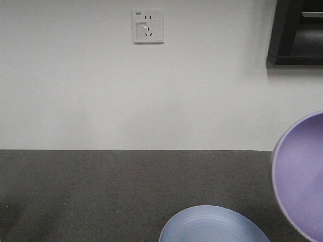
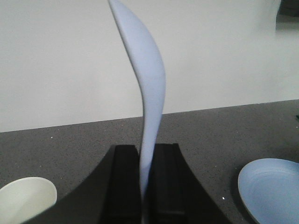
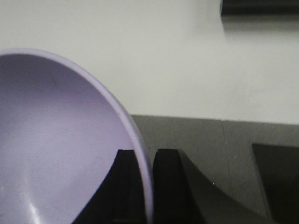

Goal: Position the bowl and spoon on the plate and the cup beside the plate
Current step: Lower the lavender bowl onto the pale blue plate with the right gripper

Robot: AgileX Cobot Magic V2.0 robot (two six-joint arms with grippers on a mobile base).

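the left tool (image 2: pixel 145 156) and right tool (image 3: pixel 145 158) have matte black, blocky fingers (image 2: pixel 124 182) with flared bases.

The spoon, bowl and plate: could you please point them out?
spoon (image 2: pixel 153 84): left wrist view, its widest part.
bowl (image 3: pixel 60 140): right wrist view, inner surface.
plate (image 1: pixel 214 227): front view, bare inside.

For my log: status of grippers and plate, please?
Left gripper shut on spoon. Right gripper shut on bowl rim. Plate on counter, visible part bare. Cup apart, left of it.
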